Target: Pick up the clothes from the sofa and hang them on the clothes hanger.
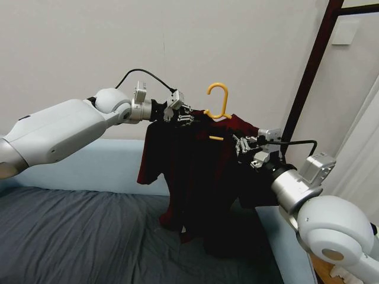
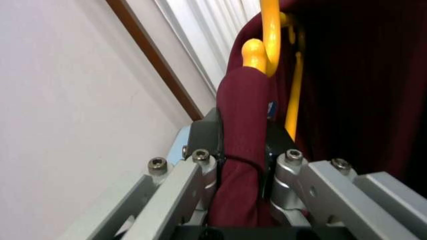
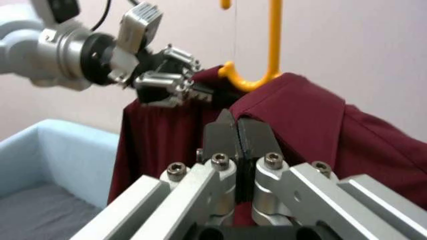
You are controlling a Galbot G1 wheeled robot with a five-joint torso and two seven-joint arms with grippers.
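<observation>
A dark red shirt [image 1: 198, 177] hangs in the air above the sofa with a yellow hanger [image 1: 218, 102] inside its neck, the hook sticking up free. My left gripper [image 1: 183, 114] is shut on the shirt's shoulder next to the hook; the left wrist view shows the shirt's fabric [image 2: 240, 150] pinched between the fingers, with the yellow hanger [image 2: 270, 40] just beyond. At the other shoulder, my right gripper [image 1: 244, 145] is shut on the cloth. In the right wrist view its fingertips [image 3: 235, 131] are pressed together against the shirt [image 3: 300, 115], below the hanger's hook [image 3: 267, 75].
The sofa has a grey seat [image 1: 77, 236] and a light blue backrest [image 1: 100, 165] and side arm [image 1: 287, 248]. A dark wooden pole [image 1: 308, 77] slants up at the right against the wall. A white curtain [image 1: 361, 148] hangs at the far right.
</observation>
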